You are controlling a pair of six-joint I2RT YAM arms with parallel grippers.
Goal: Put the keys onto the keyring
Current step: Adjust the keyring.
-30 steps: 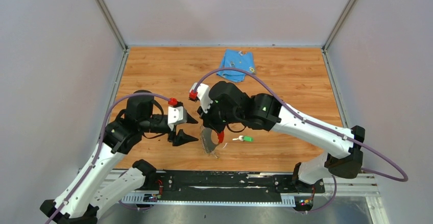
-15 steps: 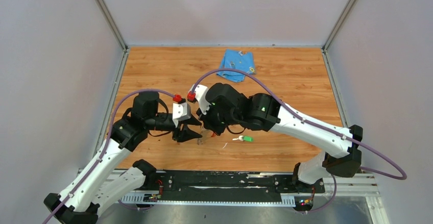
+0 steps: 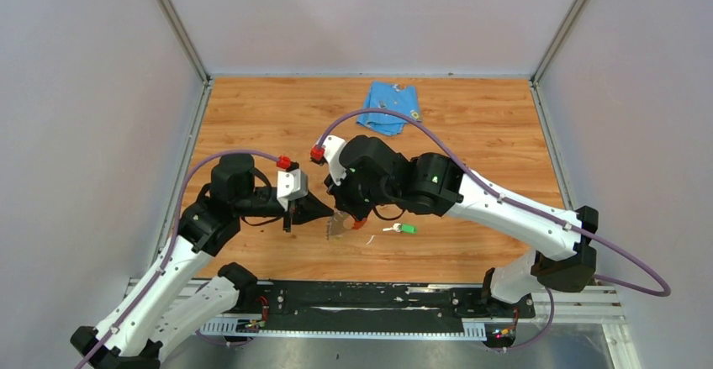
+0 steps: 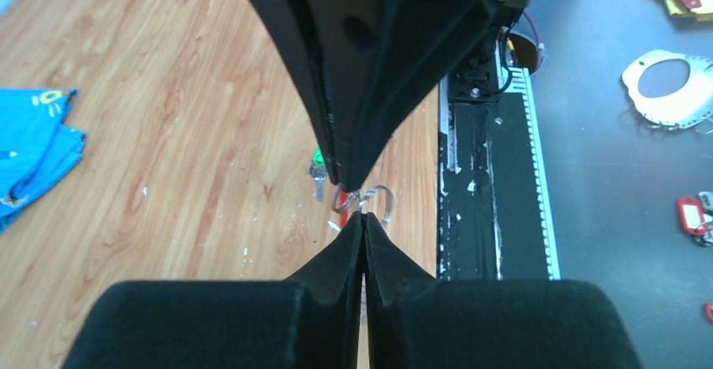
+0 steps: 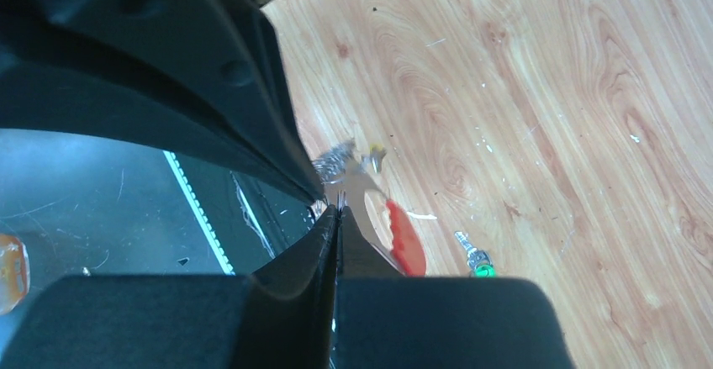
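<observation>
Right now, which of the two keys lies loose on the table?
The green-headed key, alone on the table to the right of the grippers. The red-headed key is up against the keyring, which the right gripper pinches.

Top view looks down; close wrist views share the green key [image 4: 318, 167]

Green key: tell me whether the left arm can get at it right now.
Probably not directly: the left gripper is shut, and the right gripper, holding the keyring, sits between it and the green key.
</observation>
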